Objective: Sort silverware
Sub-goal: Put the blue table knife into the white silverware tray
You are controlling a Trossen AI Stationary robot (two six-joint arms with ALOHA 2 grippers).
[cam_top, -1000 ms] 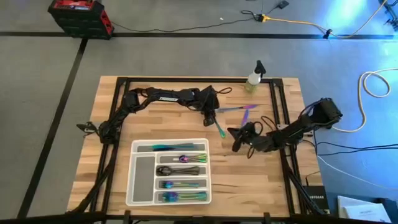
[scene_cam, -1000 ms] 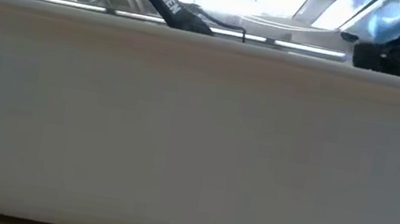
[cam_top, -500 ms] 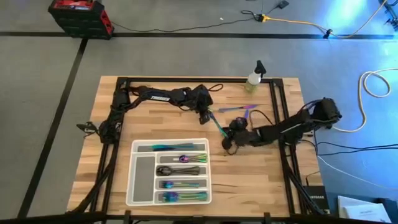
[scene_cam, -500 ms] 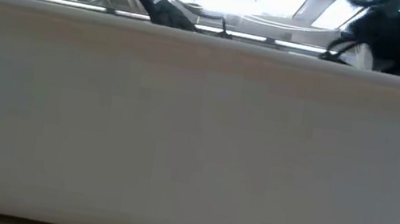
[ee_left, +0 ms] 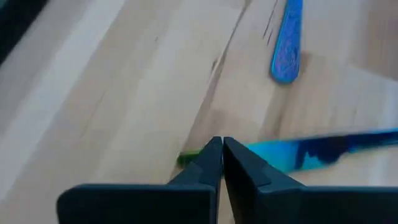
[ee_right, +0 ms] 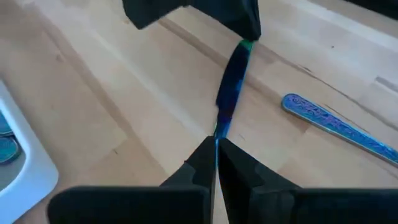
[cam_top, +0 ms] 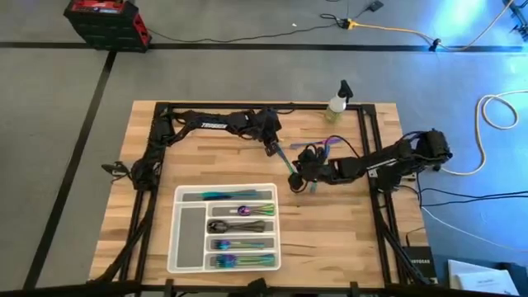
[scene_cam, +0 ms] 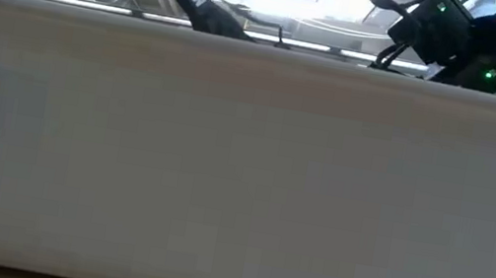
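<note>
A: State the position of each gripper relative to the tray.

B: Both are beyond the tray's far right corner, over bare table. The left gripper lies farther from the tray; the right gripper sits nearer, between the tray and the spray bottle.

A: Finger condition?

B: Left gripper: fingers pressed together on one end of a slim iridescent utensil, as the left wrist view shows. Right gripper: fingers clamped on the opposite end of the same utensil, as the right wrist view shows. The piece spans the gap between the two grippers.

A: Is the utensil lifted or resting on the table?

B: Cannot be determined.

A: Location of the remaining silverware?

B: Two blue-purple pieces lie loose on the table, just beyond the right gripper, toward the spray bottle. The rest lies sorted in the tray's crosswise compartments; the long compartment at the tray's left side holds none.

A: Low view?

B: The tray wall fills it; only arm segments show above the rim.
</note>
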